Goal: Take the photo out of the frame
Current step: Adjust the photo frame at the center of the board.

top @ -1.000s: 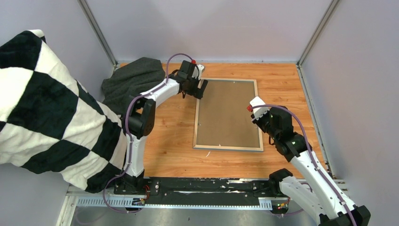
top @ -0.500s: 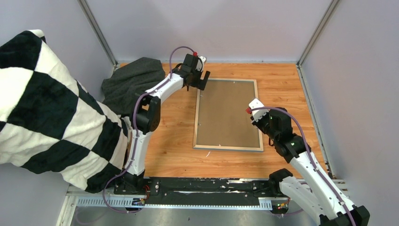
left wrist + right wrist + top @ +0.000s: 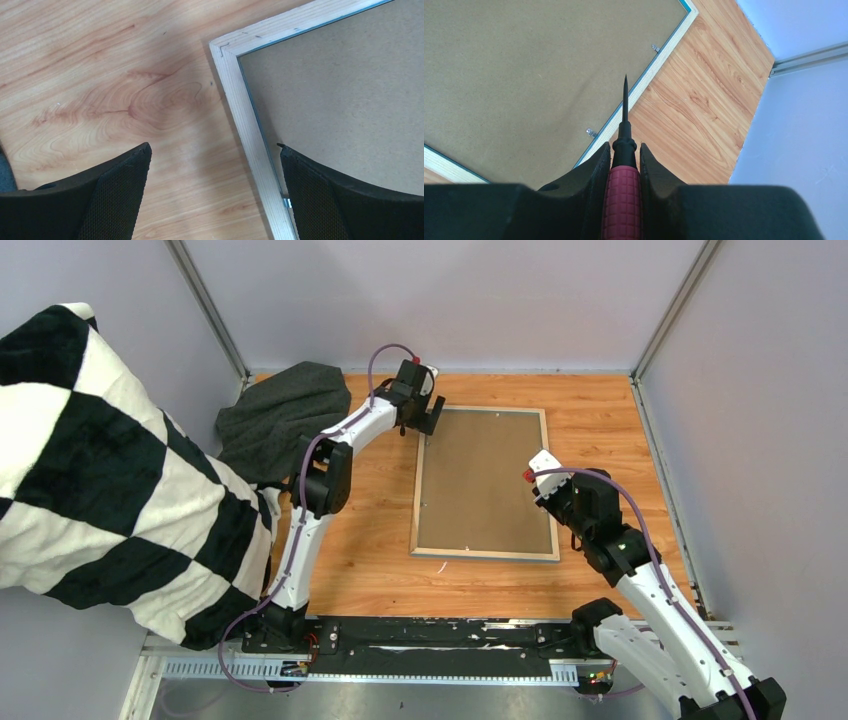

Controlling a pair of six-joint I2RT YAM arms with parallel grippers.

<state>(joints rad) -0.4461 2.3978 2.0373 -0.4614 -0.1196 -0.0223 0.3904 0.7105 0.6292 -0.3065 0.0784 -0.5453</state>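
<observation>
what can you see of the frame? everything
The frame lies flat, back up, on the wooden table. Pale wood rim with a thin blue inner line; a brown backing board fills it, small metal tabs along the edge. No photo shows. The left gripper's open fingers straddle its left rim near the far corner, contact unclear. The right gripper holds a screwdriver aimed at the right rim.

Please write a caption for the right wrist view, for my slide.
Right claw holds a red-handled screwdriver, tip pointing at the frame's pale edge beside the backing board.
</observation>
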